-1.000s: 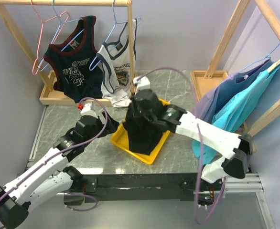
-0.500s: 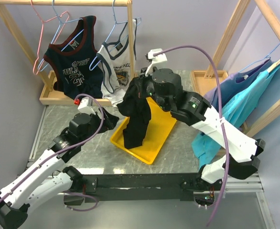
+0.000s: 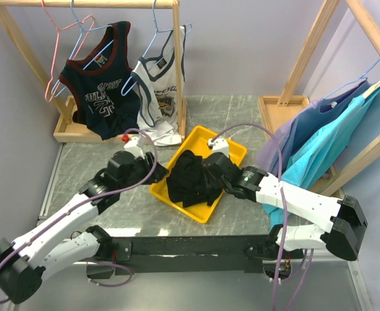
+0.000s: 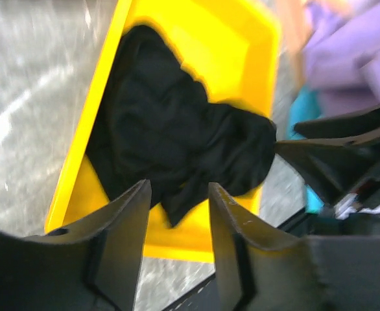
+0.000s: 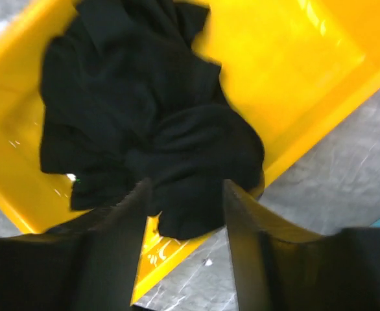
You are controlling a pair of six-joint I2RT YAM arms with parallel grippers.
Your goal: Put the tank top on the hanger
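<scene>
Grey marble table (image 3: 86, 170) bears a yellow tray (image 3: 233, 145) holding the crumpled tank top (image 3: 187, 180), both jaws released.

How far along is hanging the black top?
Nothing done yet. The plain black fabric tank top lies bunched in the yellow plastic tray. Left gripper and right gripper hover open over it. The thin pink wire hanger hangs bare on the wooden rack; grasping and threading remain.

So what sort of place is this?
Probably a lab bench staged for clothes-hanging: wooden racks with hung jerseys, a marble-look table, the tank top in a yellow tray.
</scene>
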